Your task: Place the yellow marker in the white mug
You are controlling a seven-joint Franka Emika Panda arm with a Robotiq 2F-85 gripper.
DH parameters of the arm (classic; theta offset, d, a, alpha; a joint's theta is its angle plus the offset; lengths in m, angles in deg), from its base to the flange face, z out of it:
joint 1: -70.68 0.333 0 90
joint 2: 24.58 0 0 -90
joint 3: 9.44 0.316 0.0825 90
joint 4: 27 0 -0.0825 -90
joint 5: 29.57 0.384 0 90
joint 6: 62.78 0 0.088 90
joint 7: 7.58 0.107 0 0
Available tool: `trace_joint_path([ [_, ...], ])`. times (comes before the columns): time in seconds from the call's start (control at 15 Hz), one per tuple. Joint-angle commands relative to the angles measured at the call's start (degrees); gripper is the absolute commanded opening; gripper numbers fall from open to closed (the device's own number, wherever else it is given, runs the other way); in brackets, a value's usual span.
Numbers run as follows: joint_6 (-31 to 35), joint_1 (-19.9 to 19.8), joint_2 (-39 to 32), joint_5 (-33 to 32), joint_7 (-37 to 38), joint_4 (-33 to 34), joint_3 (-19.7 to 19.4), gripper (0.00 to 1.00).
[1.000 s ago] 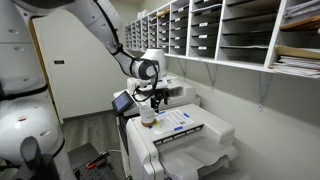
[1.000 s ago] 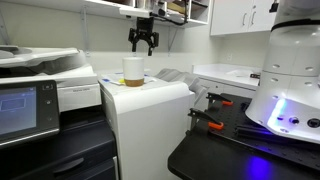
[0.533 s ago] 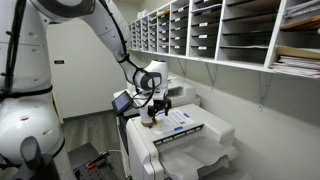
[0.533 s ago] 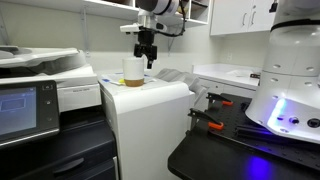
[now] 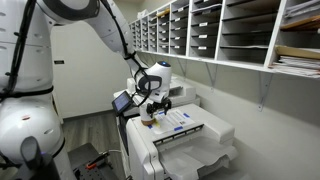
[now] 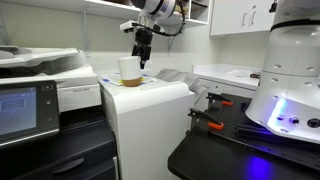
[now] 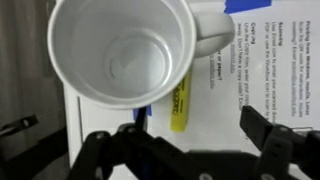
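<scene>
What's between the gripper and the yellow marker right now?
Nothing lies directly between the open gripper and the marker in the wrist view. The mug stands close beside the marker, and its rim hides the marker's far end.

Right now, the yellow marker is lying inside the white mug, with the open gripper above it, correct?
Not quite. The white mug is empty; the yellow marker lies outside it, on the printed sheet beside the mug, as the wrist view shows. The gripper is indeed open above them.
</scene>
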State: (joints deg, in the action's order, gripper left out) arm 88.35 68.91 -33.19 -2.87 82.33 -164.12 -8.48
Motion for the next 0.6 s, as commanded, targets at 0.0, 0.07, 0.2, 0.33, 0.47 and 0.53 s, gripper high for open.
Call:
trace_joint_path([
  [0.0, 1.4, 0.7, -0.4, 0.5, -5.0, -0.1, -0.9, 1.0],
  [0.07, 1.5, 0.7, -0.3, 0.2, -5.6, -0.3, -1.1, 1.0],
  [0.2, 1.5, 0.7, -0.2, 0.5, -7.1, -0.2, -1.5, 1.0],
  [0.33, 1.2, 0.5, -0.5, 1.4, -8.9, 0.0, -1.4, 1.0],
  [0.47, 1.0, 0.5, -0.7, 1.7, -11.8, 0.1, -1.2, 1.0],
  [0.53, 1.2, 0.6, -1.1, 1.4, -13.0, 0.1, -1.2, 1.0],
])
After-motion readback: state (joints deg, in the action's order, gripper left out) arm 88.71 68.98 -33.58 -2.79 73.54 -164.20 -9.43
